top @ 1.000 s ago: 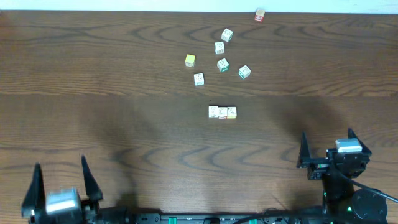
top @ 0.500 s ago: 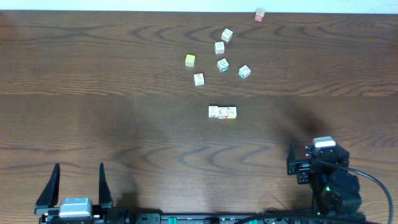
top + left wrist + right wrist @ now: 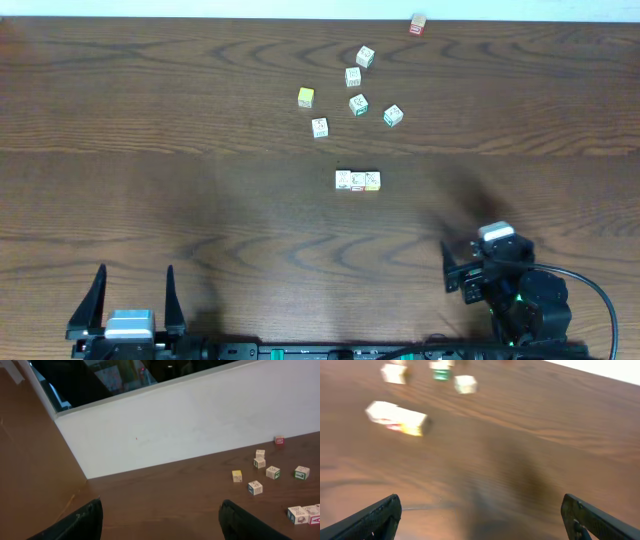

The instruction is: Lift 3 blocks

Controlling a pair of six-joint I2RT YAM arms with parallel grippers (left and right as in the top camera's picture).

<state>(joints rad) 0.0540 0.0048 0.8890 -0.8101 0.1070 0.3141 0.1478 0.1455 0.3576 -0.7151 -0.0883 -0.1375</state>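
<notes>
We see the three blocks [image 3: 358, 180] lying in a touching row near the middle of the desk [image 3: 180, 130], with the yellow-orange one at the right end. Both arms sit at the near edge, well apart from the row. Our left gripper [image 3: 134, 272] has its jaws spread wide and empty, and our right gripper [image 3: 480, 502] is likewise wide apart, holding nothing. Farther back lie scattered cubes [image 3: 359, 103], among them a solid yellow cube [image 3: 306, 97].
</notes>
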